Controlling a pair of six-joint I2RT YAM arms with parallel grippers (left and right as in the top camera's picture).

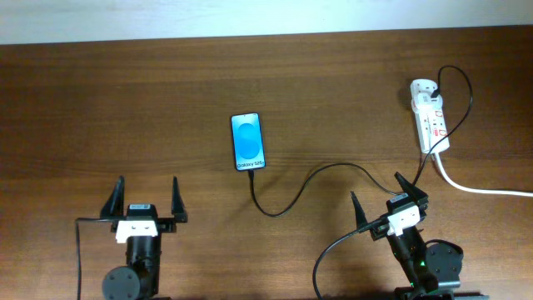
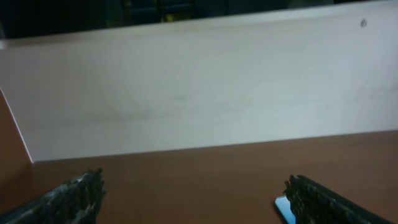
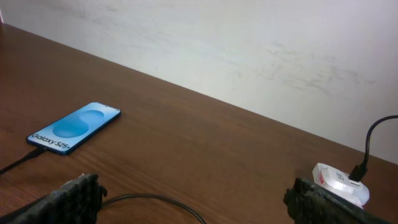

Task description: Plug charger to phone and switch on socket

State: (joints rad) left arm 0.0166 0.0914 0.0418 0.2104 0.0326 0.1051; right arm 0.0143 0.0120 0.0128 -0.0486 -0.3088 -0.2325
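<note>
The phone (image 1: 248,141) lies face up mid-table with a blue screen; it also shows in the right wrist view (image 3: 74,127), and a corner of it in the left wrist view (image 2: 283,208). The black charger cable (image 1: 308,179) runs from the phone's bottom edge, where its tip sits, in a loop rightward to the white socket strip (image 1: 430,117) at the far right; the socket's end shows in the right wrist view (image 3: 339,182). My left gripper (image 1: 146,200) is open and empty near the front left. My right gripper (image 1: 381,193) is open and empty, over the cable.
A thicker white cord (image 1: 479,188) leaves the socket toward the right edge. A pale wall (image 3: 249,56) borders the table's far side. The wooden tabletop (image 1: 125,108) stretches left of the phone.
</note>
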